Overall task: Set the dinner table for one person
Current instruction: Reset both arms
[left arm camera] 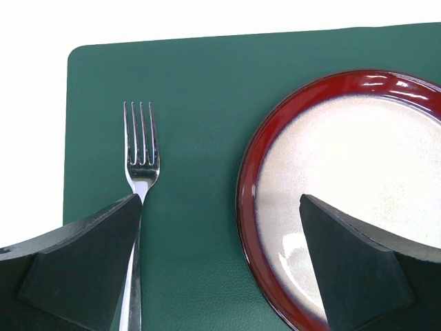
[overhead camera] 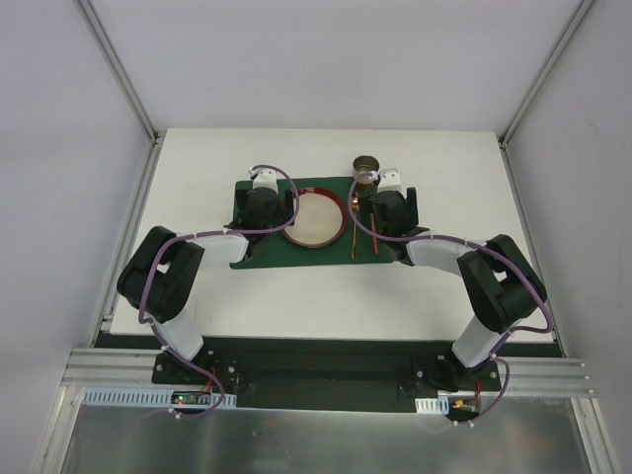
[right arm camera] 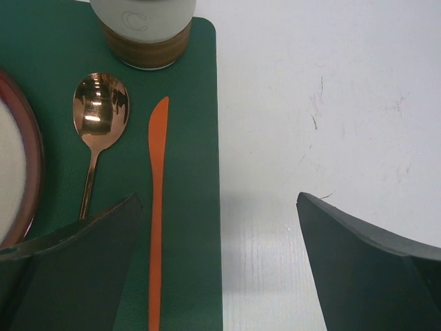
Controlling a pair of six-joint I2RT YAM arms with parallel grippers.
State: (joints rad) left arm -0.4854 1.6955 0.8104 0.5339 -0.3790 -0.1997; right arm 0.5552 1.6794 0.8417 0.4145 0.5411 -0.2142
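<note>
- Dinner table (overhead camera: 326,296): white matte top, lying under the green placemat (left arm camera: 193,89) and showing on all sides of it
- Plate (left arm camera: 358,158): round, red rim, cream centre; sits on the middle of the placemat, and its whole pale face is visible from the top camera
- Cup (right arm camera: 145,34): pale upper wall with a "C" mark and a brown band at the base; stands at the placemat's far right corner; mouth faces up, interior reads metallic grey from above, contents cannot be told
- Fork (left arm camera: 141,158): silver, on the left part of the placemat, left of the plate and apart from it, tines pointing to the mat's far edge
- Spoon (right arm camera: 100,117): copper-coloured, on the right part of the placemat, just right of the plate, bowl up and toward the far edge
- Knife (right arm camera: 158,207): orange, on the placemat between the spoon and the mat's right edge, parallel to both
- Left gripper (left arm camera: 220,200): above the placemat's left half, fingers spread wide, gripping nothing; one finger over the fork handle, the other over the plate's near rim
- Right gripper (right arm camera: 218,198): straddles the placemat's right edge, fingers spread wide, gripping nothing; one finger over the spoon handle, beside the knife, the other over bare tabletop off the mat
</note>
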